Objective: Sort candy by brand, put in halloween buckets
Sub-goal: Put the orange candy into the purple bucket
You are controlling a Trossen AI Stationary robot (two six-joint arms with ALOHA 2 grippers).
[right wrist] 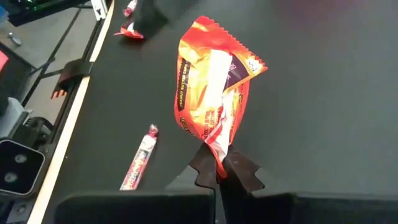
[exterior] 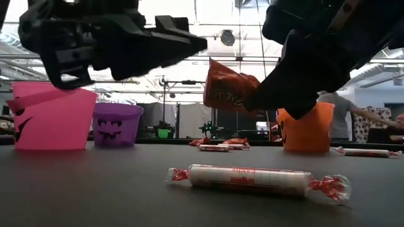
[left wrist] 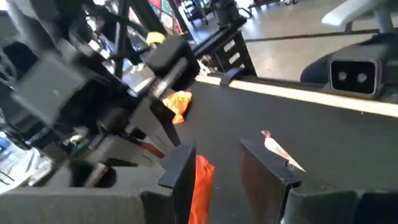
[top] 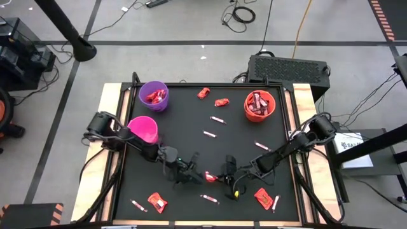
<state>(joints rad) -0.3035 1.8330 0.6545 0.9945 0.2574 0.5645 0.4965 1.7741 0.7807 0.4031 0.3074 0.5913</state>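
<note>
An orange-red shiny packet (right wrist: 211,93) hangs in the air at the table's near middle (top: 210,177), held by my right gripper (right wrist: 217,169), which is shut on it. My left gripper (left wrist: 217,149) is open just left of it (top: 193,173). In the left wrist view the packet (left wrist: 202,183) shows between the left gripper's fingers; I cannot tell whether they touch it. The purple bucket (top: 154,95), pink bucket (top: 144,129) and orange bucket (top: 259,105) stand upright on the mat. The purple and orange ones hold candy. My right gripper pinches the packet by its crimped end seam (right wrist: 216,152) between the two fingertips (right wrist: 245,171). The fingers come slanting from the table's right. The packet is lifted clear of the mat (exterior: 228,88) and stands tilted, its body reaching away from the fingers toward my left gripper.
Loose candy lies about the mat: a white-and-red stick (exterior: 252,180) near the front edge, red packets (top: 157,201) (top: 263,198) at the near corners, two (top: 203,93) (top: 221,102) between the far buckets, and thin sticks (top: 217,119) (top: 209,133) in the middle.
</note>
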